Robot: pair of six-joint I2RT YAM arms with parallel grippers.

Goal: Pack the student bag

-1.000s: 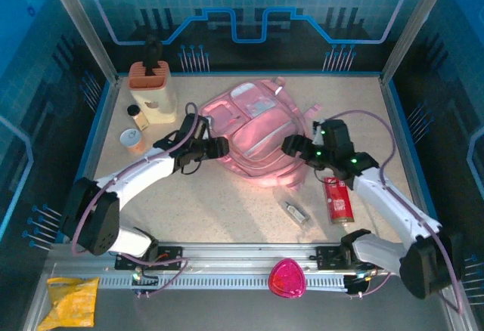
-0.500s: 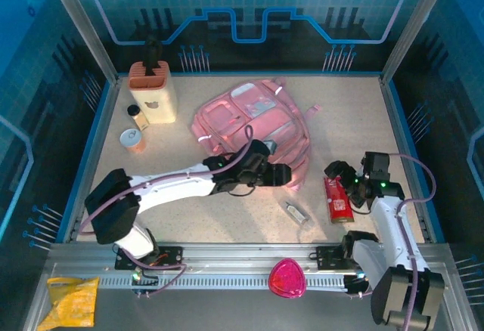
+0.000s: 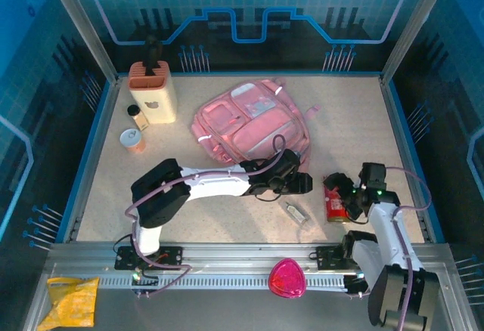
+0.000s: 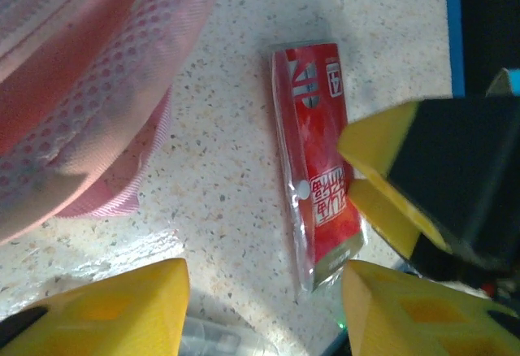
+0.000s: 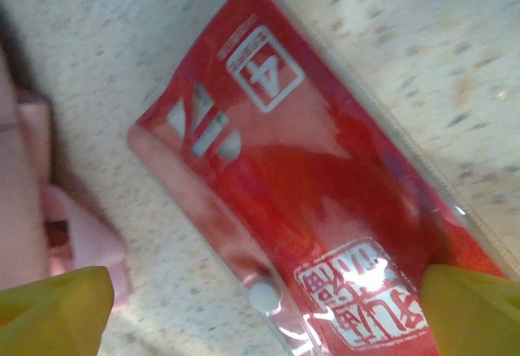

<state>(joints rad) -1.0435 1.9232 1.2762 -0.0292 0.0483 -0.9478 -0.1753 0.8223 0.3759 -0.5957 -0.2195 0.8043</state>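
Observation:
The student bag is a large pink backpack lying flat at the middle back of the table; its mesh strap is in the left wrist view. A red sachet in a clear sleeve lies to the right of the bag's lower corner. My right gripper hangs low over it, open, one fingertip at the sachet's edge and the other over bare table. My left gripper is stretched across to just left of the sachet, open, with nothing between its fingers.
A small clear packet lies just in front of my left gripper. At the back left stand a cream and orange holder, a small bottle and a round cup. A magenta rounded object sits on the front rail, and a yellow bag lies at the front left.
Both grippers have left the bag. My left arm has swung right along its lower edge toward the sachet. My right gripper has drawn back and come down over the sachet.

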